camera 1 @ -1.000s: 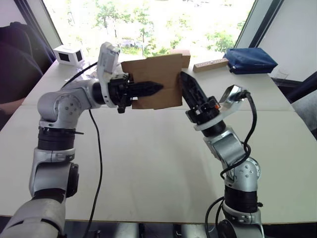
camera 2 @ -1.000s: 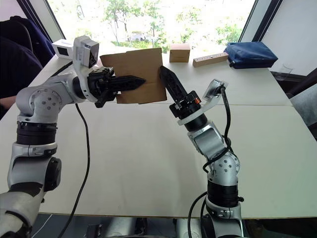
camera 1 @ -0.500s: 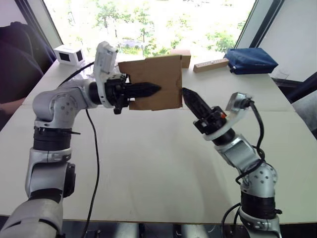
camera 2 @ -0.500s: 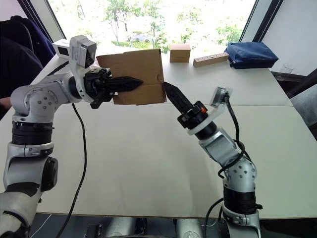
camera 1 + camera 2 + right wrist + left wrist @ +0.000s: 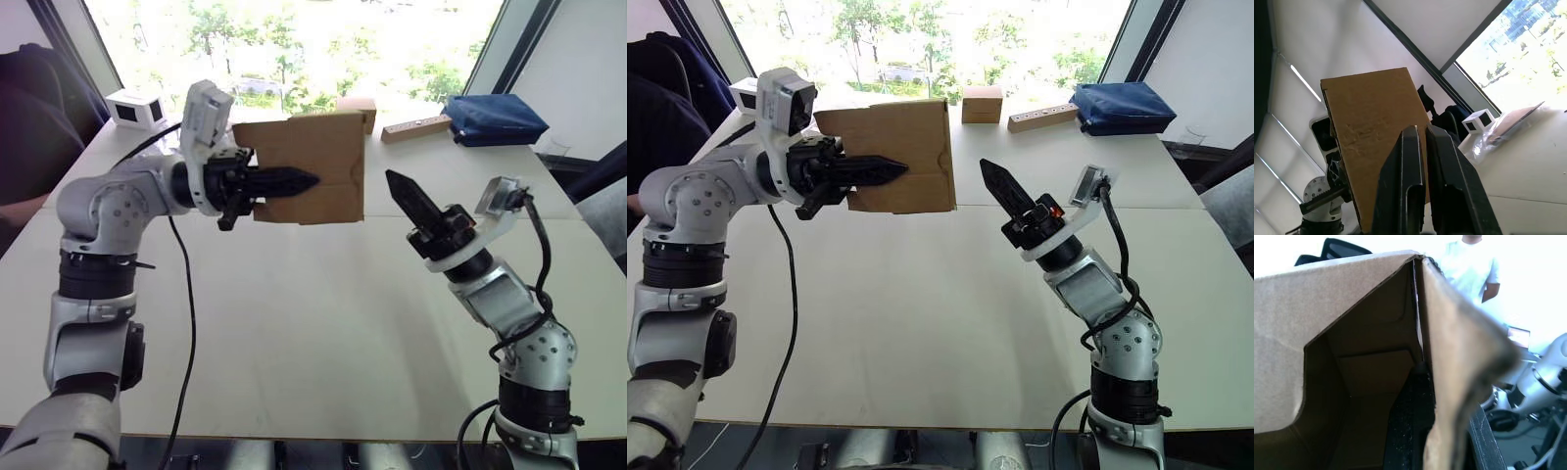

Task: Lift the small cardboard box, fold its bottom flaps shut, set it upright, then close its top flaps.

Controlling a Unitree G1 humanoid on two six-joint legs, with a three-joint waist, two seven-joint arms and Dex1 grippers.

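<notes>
The small cardboard box (image 5: 318, 157) hangs in the air above the table, plain brown, with one broad wall facing me. My left gripper (image 5: 310, 179) is shut on that wall, one black finger outside and one finger (image 5: 1409, 426) inside the box. In the left wrist view the box's near end gapes, with a flap (image 5: 1283, 338) standing out; whether it is a bottom flap or a top flap I cannot tell. My right gripper (image 5: 391, 177) is shut and empty, a short way right of the box, tips pointing toward it.
Along the table's far edge stand a white box with a dark face (image 5: 135, 108), a neat brown cube box (image 5: 982, 103), a wooden strip (image 5: 1043, 119) and a blue bag (image 5: 1122, 106). The white table (image 5: 294, 323) lies below both arms. A person (image 5: 1469, 264) stands beyond.
My right gripper has drawn back from the box's right end, moving right and down, and its fingers have shut. The left gripper has kept its hold on the box, nearly still.
</notes>
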